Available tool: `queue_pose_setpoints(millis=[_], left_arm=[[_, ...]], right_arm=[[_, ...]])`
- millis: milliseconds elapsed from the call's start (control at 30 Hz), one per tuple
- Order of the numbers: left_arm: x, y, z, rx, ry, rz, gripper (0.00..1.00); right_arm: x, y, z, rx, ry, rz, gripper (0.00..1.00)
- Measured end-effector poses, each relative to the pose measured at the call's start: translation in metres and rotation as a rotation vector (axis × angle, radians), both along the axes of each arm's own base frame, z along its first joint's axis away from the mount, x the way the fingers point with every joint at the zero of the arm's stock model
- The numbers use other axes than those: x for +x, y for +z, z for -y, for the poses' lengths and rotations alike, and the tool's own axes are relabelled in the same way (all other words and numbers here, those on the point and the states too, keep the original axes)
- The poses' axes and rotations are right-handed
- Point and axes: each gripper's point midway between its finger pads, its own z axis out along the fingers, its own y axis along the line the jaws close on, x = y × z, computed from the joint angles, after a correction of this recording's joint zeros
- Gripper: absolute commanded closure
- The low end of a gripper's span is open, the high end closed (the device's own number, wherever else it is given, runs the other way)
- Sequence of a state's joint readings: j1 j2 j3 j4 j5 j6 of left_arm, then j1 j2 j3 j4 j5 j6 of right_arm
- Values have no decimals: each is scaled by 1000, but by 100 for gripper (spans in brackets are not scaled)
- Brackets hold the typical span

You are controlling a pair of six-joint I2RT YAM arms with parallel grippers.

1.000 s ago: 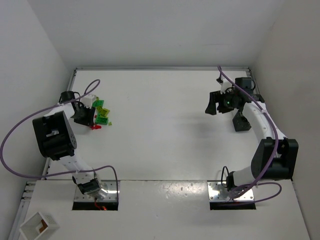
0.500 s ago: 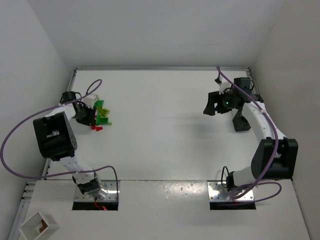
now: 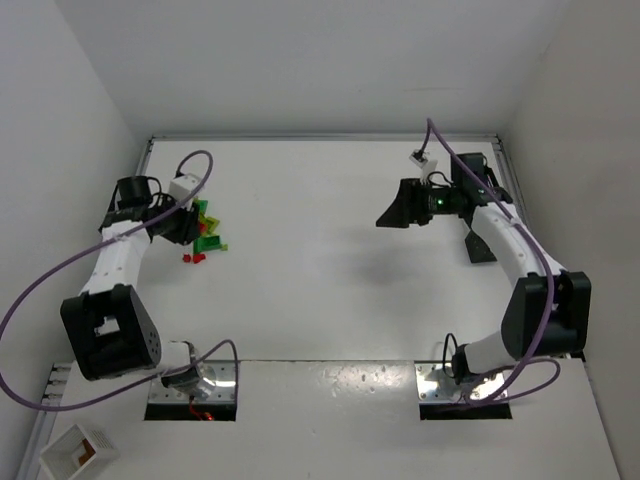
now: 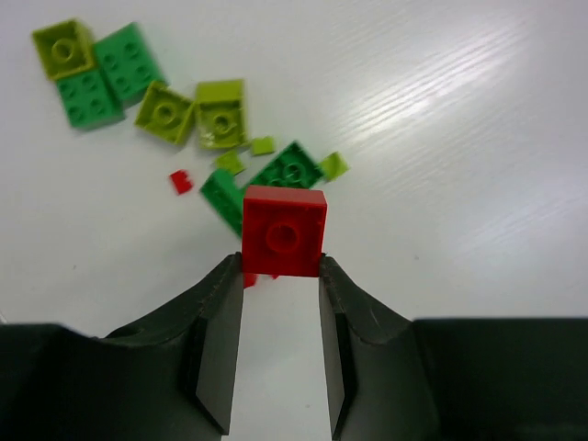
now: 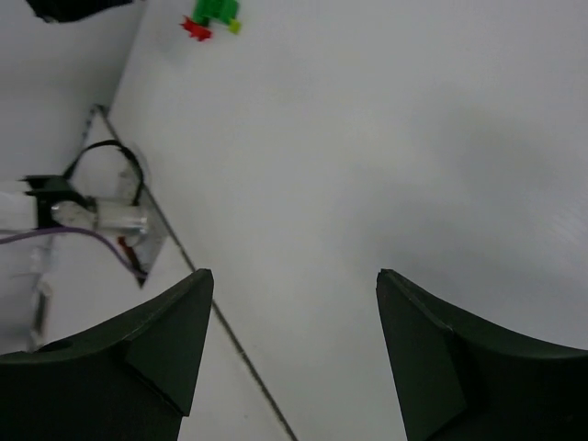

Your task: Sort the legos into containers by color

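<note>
The legos lie in a loose pile (image 3: 207,226) at the table's left: bright green, lime and small red pieces (image 4: 220,115). My left gripper (image 4: 280,265) is shut on a red square brick (image 4: 283,230) and holds it just above the pile's near edge. In the top view the left gripper (image 3: 188,226) sits over the pile. My right gripper (image 3: 393,214) is open and empty, raised above the table's right half; its wrist view (image 5: 292,276) shows bare table and the distant pile (image 5: 213,14). One small black container (image 3: 480,245) stands by the right arm.
A white square box with brown inside (image 3: 70,451) sits off the table at the bottom left. Two small red pieces (image 3: 192,257) lie just in front of the pile. Walls close the table at the left, back and right.
My left arm has swung its elbow down toward the near edge while its gripper stays at the pile. My right gripper has moved left and turned toward the table's middle.
</note>
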State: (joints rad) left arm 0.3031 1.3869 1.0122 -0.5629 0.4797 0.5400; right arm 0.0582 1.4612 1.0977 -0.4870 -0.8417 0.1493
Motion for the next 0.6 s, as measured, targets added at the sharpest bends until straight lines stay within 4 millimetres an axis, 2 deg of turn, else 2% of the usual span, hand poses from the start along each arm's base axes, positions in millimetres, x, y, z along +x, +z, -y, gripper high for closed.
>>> queue_pose_setpoints(millis=[133,233,367,467,600], left_arm=[[-13,11,47,-33,-127,22,84],[-24,22,93,-65,-242,36,84],[-39,32,145,-118,-353,35,84],[-47,41,178,-147,-411,29,84],[-56,58,218,-179,-485,51,84]], right_arm=[[1,-1,-28,138,61,-113,27],[3,-6,-49,206,85,-209,27],[3,7,-80,276,133,-256,27],[9,16,-100,301,175,-254,27],[6,15,-122,320,212,-297,27]])
